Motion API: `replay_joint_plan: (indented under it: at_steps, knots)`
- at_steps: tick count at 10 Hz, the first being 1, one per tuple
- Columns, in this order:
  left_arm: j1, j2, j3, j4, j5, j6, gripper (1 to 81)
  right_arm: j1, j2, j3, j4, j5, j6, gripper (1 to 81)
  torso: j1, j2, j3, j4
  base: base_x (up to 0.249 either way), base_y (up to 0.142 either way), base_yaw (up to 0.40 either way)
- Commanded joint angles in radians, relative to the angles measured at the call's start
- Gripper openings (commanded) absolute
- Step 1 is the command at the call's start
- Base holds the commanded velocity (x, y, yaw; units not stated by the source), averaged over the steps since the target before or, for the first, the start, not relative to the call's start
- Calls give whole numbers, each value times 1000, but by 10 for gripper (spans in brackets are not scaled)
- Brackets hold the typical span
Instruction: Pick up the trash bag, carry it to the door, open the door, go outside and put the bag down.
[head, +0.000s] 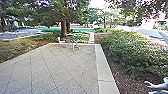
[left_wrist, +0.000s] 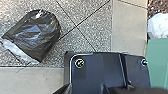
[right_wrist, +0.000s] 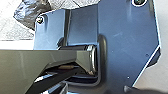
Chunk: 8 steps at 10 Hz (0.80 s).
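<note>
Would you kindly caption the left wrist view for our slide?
Black trash bag resting on speckled, jointed outdoor paving.

Open paving (head: 57, 72) spans the head view's lower left — pale furniture (head: 73, 45) stands at upper centre, shrubs (head: 135, 47) block the right — while the black bag (left_wrist: 37, 32) occupies paving near the robot.

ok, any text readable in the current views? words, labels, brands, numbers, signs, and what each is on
No readable text in any view.
Trash bag: no print I can make out, just creases and glare.
Robot's dark plate: round fittings, no legible marking.
Green surface: no legible lettering.
Paving: joint lines, no legible marks.
</note>
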<state>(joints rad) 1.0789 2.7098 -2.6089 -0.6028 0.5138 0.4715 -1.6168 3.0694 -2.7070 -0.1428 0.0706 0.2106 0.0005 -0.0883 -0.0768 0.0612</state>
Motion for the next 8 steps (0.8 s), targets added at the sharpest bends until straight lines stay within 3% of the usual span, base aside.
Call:
replay_joint_plan:
  at_steps: [1,3,4,6,8]
  knots:
    - [77,87,-28,-12,-84,107,811,34,16,15,-3,-46,3,811,0,0,-1,0,0,0,0]
    - [154,122,-23,-11,-144,153,811,34,16,15,-2,-25,7,811,0,-1,7,0,0,0,0]
    - [190,137,-23,-8,-187,161,811,34,18,15,0,-23,9,811,0,-1,7,0,0,0,0]
    - [250,174,-23,7,-306,208,811,22,21,15,-4,-11,7,811,0,-1,7,0,0,0,0]
    - [308,208,-23,49,-408,208,811,10,19,12,-3,37,9,811,0,-2,8,0,0,0,0]
